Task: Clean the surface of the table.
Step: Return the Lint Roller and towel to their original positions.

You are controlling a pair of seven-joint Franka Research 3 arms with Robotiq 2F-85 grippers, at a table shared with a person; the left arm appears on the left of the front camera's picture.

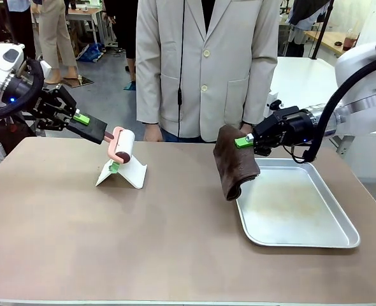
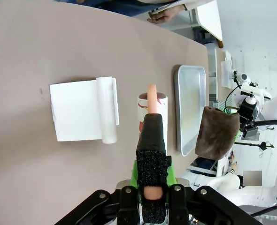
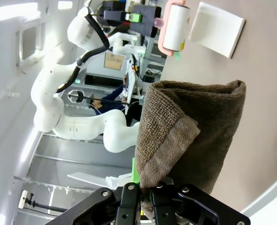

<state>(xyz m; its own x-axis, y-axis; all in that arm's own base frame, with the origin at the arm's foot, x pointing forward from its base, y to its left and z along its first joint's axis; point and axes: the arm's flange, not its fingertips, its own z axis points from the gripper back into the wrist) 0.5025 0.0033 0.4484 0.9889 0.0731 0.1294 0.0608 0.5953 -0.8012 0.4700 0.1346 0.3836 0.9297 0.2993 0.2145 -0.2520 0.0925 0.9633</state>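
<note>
The table (image 1: pixel 111 242) spans the whole front view, tan-brown and bare across its near half; everything below is placed relative to the tray (image 1: pixel 296 210) lying on its right side.

Well to the left of the tray, the left gripper (image 1: pixel 92 124) is clenched on the pink handle of a lint roller (image 1: pixel 121 148), which ends in a white roll. The roller hangs tilted above a white stand (image 1: pixel 121 173), a folded wedge resting on the table. From the left wrist, the roll (image 2: pixel 152 117) points away from the fingers, with the stand (image 2: pixel 82 110) off to one side of it and the tray (image 2: pixel 191 108) to the other.

Just beside the tray's left rim, the right gripper (image 1: pixel 246 143) is clamped on the top edge of a folded brown cloth (image 1: pixel 236 162). The cloth droops, its lower end at or just above the tray's left rim, about midway along it; I cannot tell whether it touches. A person in a pale jacket (image 1: pixel 207 64) stands behind the table's far edge, hands low.

By my reading, both tools are lifted and no wiping has begun. The next move calls for bringing the cloth or the roller down flat onto the tabletop, clear of tray and stand, and sweeping with steady contact.

The roll shows reddish print, too small to read. No other legible writing.
</note>
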